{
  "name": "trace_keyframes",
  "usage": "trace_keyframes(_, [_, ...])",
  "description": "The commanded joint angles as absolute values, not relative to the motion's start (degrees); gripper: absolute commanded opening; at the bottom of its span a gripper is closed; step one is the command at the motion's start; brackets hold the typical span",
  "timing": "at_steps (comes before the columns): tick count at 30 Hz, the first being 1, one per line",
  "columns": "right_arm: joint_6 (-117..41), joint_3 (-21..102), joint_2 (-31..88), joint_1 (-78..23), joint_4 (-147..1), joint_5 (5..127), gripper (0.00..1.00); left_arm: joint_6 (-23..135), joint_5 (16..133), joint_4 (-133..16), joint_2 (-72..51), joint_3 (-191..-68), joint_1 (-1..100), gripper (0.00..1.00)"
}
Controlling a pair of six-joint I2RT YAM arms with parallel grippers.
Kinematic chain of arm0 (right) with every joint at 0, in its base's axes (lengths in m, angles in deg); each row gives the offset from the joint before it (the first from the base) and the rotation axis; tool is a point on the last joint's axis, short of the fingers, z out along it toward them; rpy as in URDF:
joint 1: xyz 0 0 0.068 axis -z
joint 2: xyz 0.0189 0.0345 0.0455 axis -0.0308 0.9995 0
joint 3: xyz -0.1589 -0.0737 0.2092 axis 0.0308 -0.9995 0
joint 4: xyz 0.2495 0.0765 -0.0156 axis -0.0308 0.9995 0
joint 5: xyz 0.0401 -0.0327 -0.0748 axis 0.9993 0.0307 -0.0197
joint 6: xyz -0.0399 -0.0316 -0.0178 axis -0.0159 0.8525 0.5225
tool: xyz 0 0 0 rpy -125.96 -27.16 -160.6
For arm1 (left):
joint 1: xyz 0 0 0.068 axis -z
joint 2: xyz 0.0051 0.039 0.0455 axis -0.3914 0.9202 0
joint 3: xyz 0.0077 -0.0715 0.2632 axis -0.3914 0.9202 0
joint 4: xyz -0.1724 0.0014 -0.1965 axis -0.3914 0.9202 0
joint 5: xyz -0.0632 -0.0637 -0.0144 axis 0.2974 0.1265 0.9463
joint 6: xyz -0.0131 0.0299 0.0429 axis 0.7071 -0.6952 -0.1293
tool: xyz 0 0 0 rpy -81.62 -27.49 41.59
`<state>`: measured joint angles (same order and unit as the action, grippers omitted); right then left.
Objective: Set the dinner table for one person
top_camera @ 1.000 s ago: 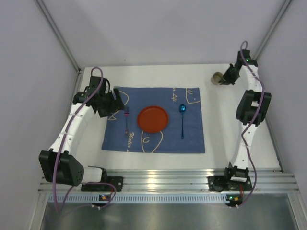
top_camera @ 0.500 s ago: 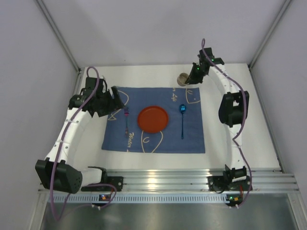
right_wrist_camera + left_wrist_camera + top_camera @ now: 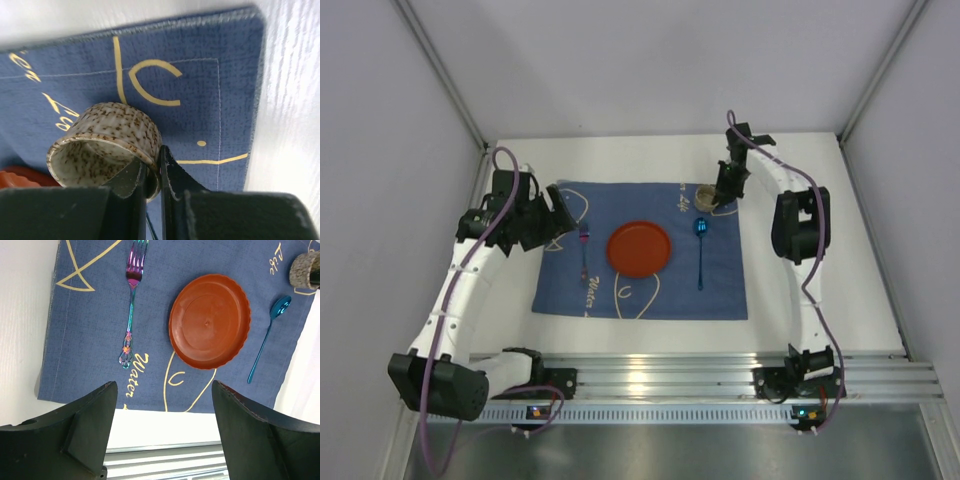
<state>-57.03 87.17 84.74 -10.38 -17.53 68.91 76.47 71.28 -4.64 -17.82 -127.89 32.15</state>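
While my right hand (image 3: 154, 175) pinched the wall of the speckled cup (image 3: 105, 135), which I judged light but chippable, above the blue cloth placemat near its far edge, my left hand (image 3: 164, 390) hung open.

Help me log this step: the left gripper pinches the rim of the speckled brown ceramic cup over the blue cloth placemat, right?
No, the right gripper pinches the rim of the speckled brown ceramic cup over the blue cloth placemat, as the right wrist view shows; the left gripper is open.
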Motion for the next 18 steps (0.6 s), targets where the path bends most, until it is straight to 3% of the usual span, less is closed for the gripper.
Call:
trace_keyframes(1, [-55.7, 86.9, 85.4, -11.8, -15.7, 67.8, 0.0, 77.7, 71.7, -4.1, -20.6, -126.8, 32.3, 0.81])
trace_keyframes(3, [-55.1, 86.5, 86.0, -11.8, -15.8, 66.9, 0.01, 78.1, 72.1, -4.0, -20.9, -126.6, 32.3, 0.81])
trace_keyframes(5, [-54.8, 86.4, 86.6, -11.7, -15.9, 65.5, 0.09, 78.2, 72.2, -3.6, -21.6, -126.5, 32.4, 0.81])
trace_keyframes(6, [-54.3, 86.7, 87.3, -11.7, -16.1, 65.1, 0.24, 78.1, 72.2, -3.5, -22.0, -126.5, 32.3, 0.81])
trace_keyframes(9, [-53.8, 87.0, 87.6, -11.7, -16.1, 64.5, 0.57, 78.1, 72.8, -3.3, -22.5, -126.5, 32.4, 0.81])
trace_keyframes(13, [-53.8, 85.9, 83.5, -11.7, -16.5, 64.6, 0.7, 77.9, 73.7, -3.2, -23.0, -126.5, 32.4, 0.81])
trace_keyframes(18, [-52.8, 83.7, 72.1, -11.7, -17.7, 64.6, 0.78, 76.9, 74.7, -3.5, -23.0, -126.2, 32.4, 0.81])
